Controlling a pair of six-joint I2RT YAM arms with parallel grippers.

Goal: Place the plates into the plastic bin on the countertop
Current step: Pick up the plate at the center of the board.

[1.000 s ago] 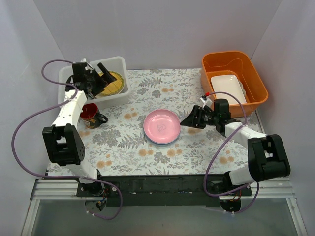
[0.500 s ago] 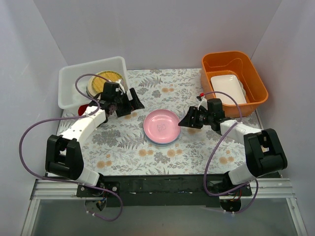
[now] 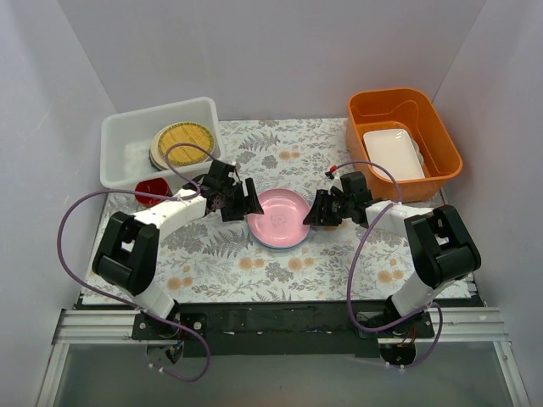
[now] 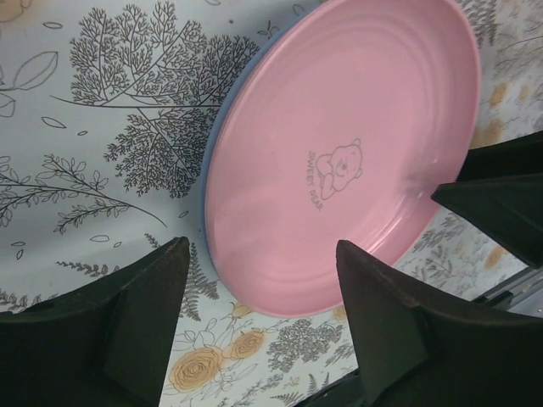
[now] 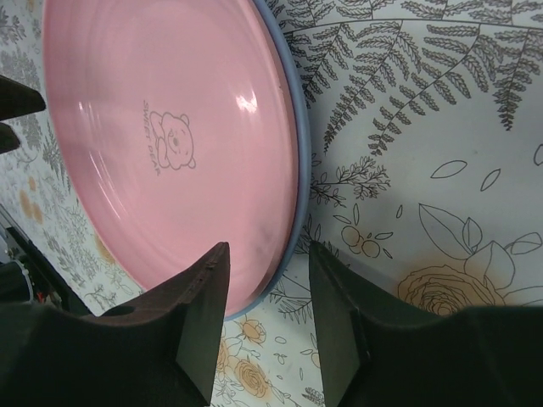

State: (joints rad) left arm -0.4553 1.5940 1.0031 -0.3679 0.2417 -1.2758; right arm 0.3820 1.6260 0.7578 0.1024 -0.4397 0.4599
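A pink plate (image 3: 278, 217) with a small bear print lies on a light blue plate (image 5: 299, 161) in the middle of the countertop (image 3: 212, 254). My left gripper (image 3: 251, 206) is open at the stack's left edge, with the near rim between its jaws in the left wrist view (image 4: 263, 292). My right gripper (image 3: 310, 211) is open at the right edge; its jaws straddle the rims (image 5: 267, 297) without touching. The plastic bin (image 3: 123, 144) at the back left holds a stack topped by a woven-bamboo yellow plate (image 3: 182, 142).
A red mug (image 3: 151, 188) stands just in front of the bin, behind my left arm. An orange tub (image 3: 441, 140) at the back right holds a white rectangular dish (image 3: 392, 154). White walls close in three sides.
My left arm left the bin and swung right and forward to the pink plate's left edge. My right gripper came down at the plate's right edge.
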